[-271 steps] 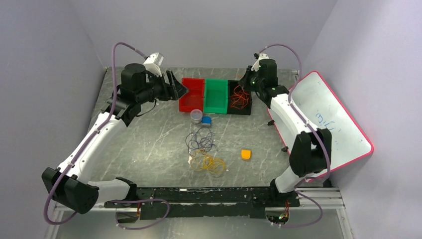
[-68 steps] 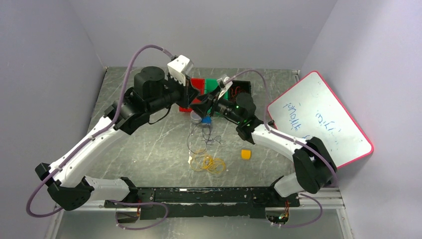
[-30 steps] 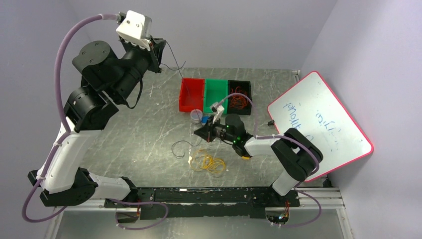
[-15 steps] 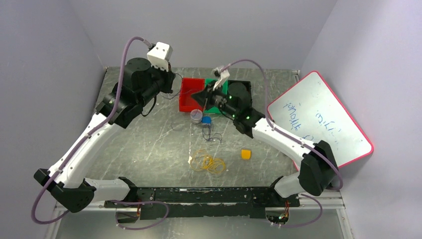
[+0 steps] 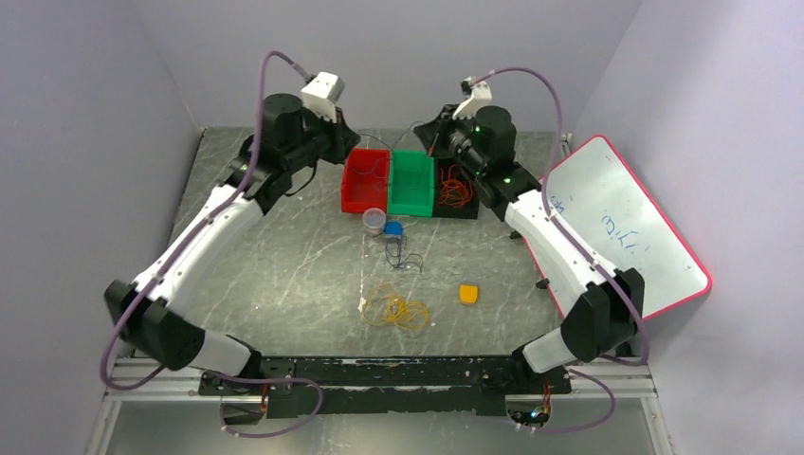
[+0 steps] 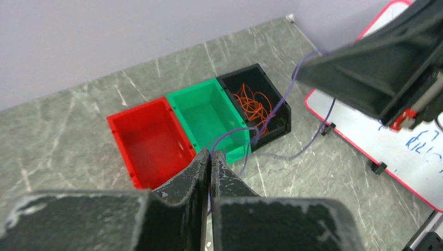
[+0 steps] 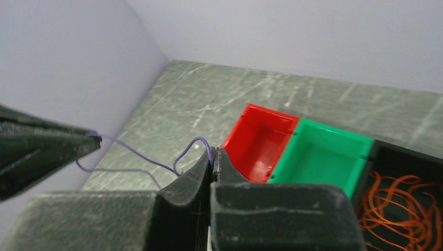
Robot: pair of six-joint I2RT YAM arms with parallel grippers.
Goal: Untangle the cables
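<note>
Up at the far edge of the grey surface [image 5: 284, 256], pinching one dark purple cable [image 6: 235, 129] in left gripper [image 6: 210, 154] and right gripper [image 7: 211, 154], both clamped tight on it. Slinging it side to side, loosely looped, above red bin [image 5: 366, 180] and green bin [image 5: 411, 182], with left gripper nearer the red. Leaving yellow cables [image 5: 396, 309] lying mid-surface; probably calling for a straight drop next.

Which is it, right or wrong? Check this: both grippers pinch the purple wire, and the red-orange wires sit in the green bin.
Wrong on the bin: the red-orange wires sit in the black bin, not the green bin, which is empty, as the left wrist view shows. The left gripper and right gripper do pinch the purple wire.
</note>
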